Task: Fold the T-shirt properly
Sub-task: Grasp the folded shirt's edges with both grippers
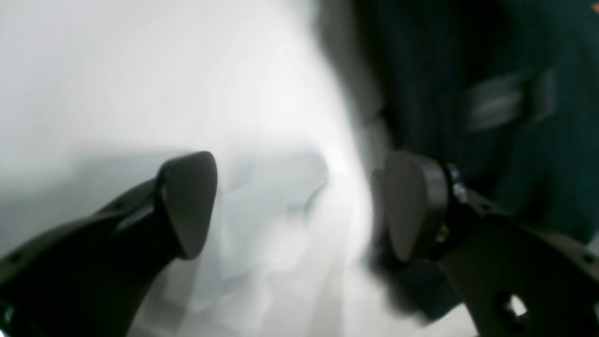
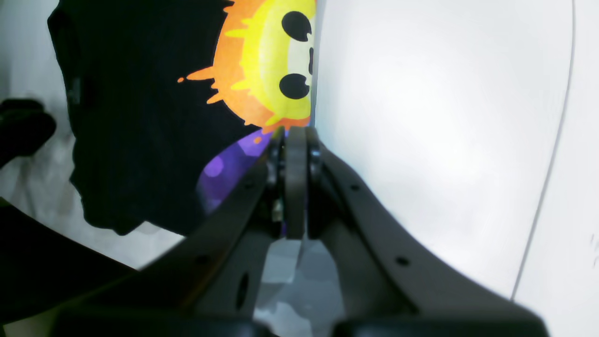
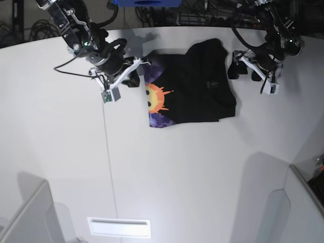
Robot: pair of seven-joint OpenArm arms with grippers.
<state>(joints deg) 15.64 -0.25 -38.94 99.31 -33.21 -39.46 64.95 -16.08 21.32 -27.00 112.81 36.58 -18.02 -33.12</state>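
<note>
The black T-shirt point(image 3: 202, 86) lies partly folded on the white table point(image 3: 177, 177), with the orange-yellow sun face point(image 3: 154, 97) and purple patches showing along its left edge. My right gripper point(image 3: 136, 73) is at the shirt's upper-left corner. In the right wrist view its jaws point(image 2: 295, 135) are shut at the cloth's edge by the purple patch, beside the shirt point(image 2: 140, 117). My left gripper point(image 3: 235, 68) is beside the shirt's right edge. The left wrist view is blurred: the gripper point(image 1: 295, 201) is open and empty, with the dark shirt point(image 1: 468, 70) past its right finger point(image 1: 412, 201).
A thin seam point(image 3: 111, 167) runs down the table from the right arm. A white slot point(image 3: 119, 228) sits near the front edge. Grey panels point(image 3: 25, 217) stand at both front corners. Cables and a blue object point(image 3: 147, 2) lie behind the table.
</note>
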